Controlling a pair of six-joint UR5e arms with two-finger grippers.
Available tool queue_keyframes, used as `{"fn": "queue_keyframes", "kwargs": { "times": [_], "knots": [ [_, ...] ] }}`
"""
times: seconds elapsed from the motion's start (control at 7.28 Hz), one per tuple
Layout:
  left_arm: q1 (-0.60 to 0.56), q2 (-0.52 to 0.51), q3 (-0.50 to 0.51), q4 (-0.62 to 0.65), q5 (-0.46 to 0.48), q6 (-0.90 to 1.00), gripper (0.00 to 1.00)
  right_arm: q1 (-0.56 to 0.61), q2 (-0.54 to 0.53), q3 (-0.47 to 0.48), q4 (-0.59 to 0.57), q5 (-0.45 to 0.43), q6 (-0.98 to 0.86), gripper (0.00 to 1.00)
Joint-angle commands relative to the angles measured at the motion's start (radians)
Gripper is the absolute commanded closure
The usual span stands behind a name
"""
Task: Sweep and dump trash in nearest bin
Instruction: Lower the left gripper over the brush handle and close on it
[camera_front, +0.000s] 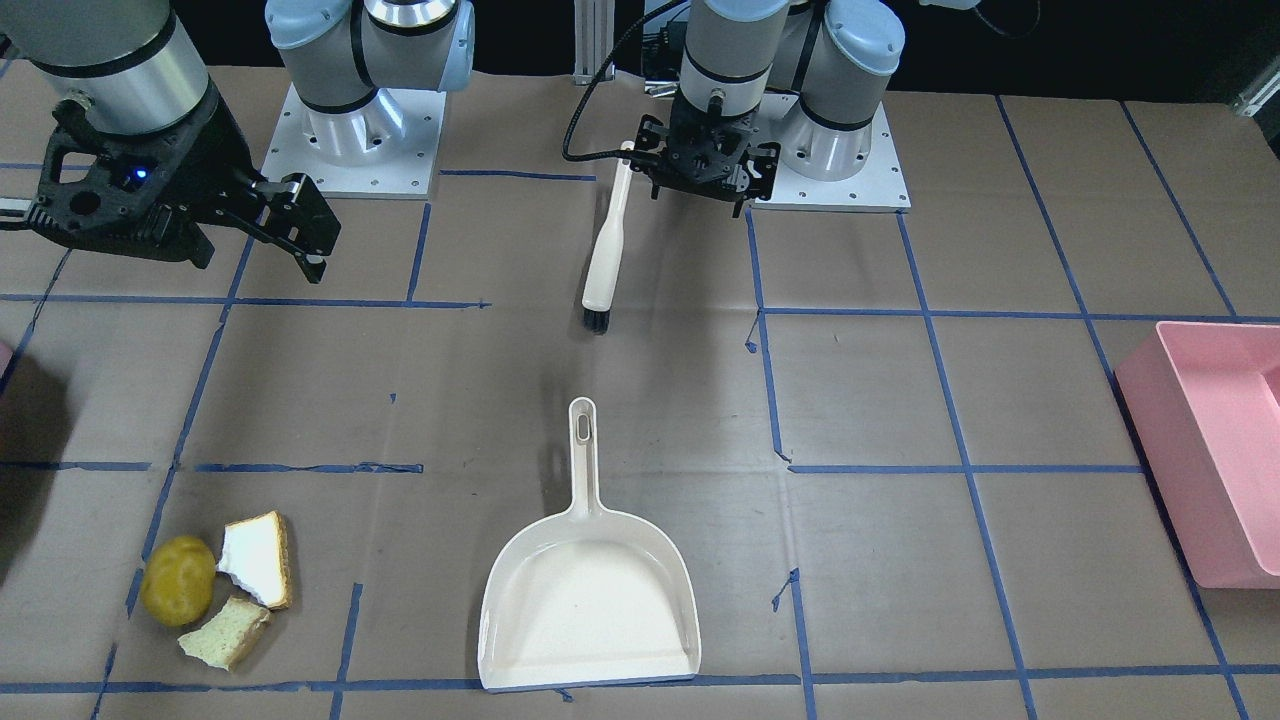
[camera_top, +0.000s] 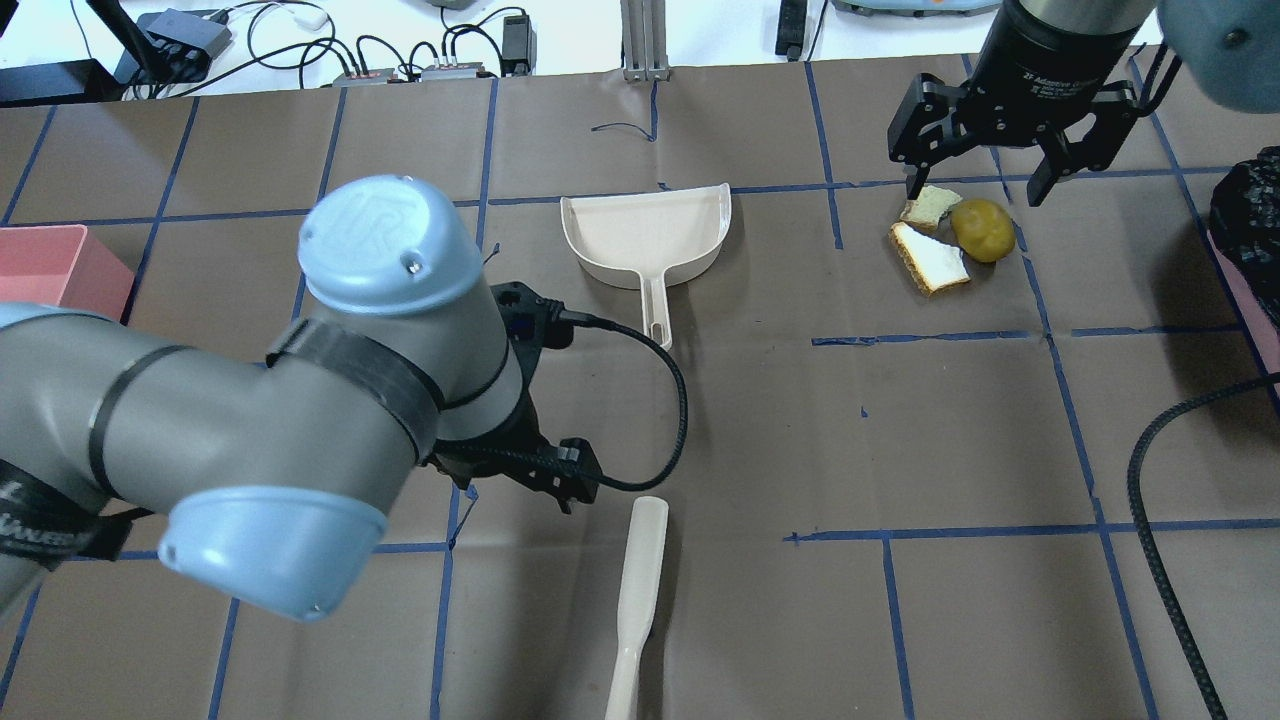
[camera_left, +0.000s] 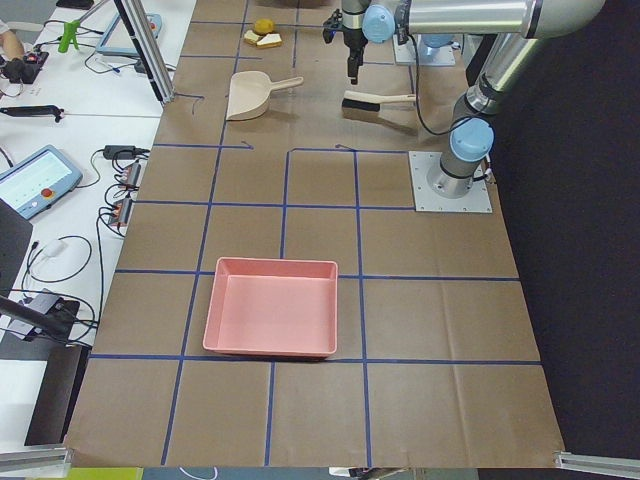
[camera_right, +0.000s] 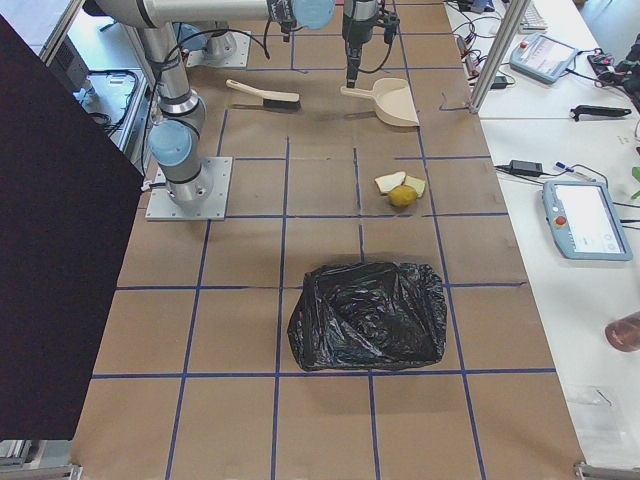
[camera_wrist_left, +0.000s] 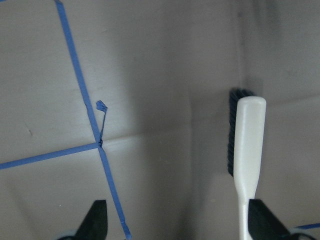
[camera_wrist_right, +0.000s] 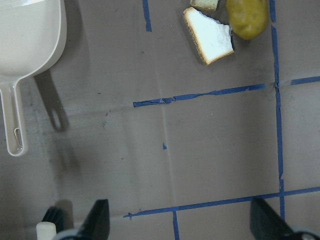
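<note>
From the front, the left gripper hung just beside the brush, and the dustpan lay mid-table. The potato lump and two bread pieces lay touching near the table's edge. Overhead, the right gripper stood spread wide above that trash, grasping nothing. The right-side view showed a black-bagged bin near it. The left wrist view showed its fingers parted, the brush handle by one tip.
</note>
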Motion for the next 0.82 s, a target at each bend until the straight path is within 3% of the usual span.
{"fn": "queue_keyframes", "kwargs": {
  "times": [0.0,0.14,0.69],
  "knots": [
    [-0.127,-0.009,-0.090,0.114,-0.001,-0.126,0.00,-0.001,0.001,0.002,0.000,-0.002,0.004,0.00],
    [-0.161,-0.003,-0.124,0.128,-0.001,-0.197,0.00,-0.001,0.001,0.002,0.000,-0.002,0.004,0.00],
    [-0.309,-0.021,-0.306,0.480,0.009,-0.321,0.01,-0.001,0.001,0.002,0.000,-0.002,0.004,0.00]
  ]
}}
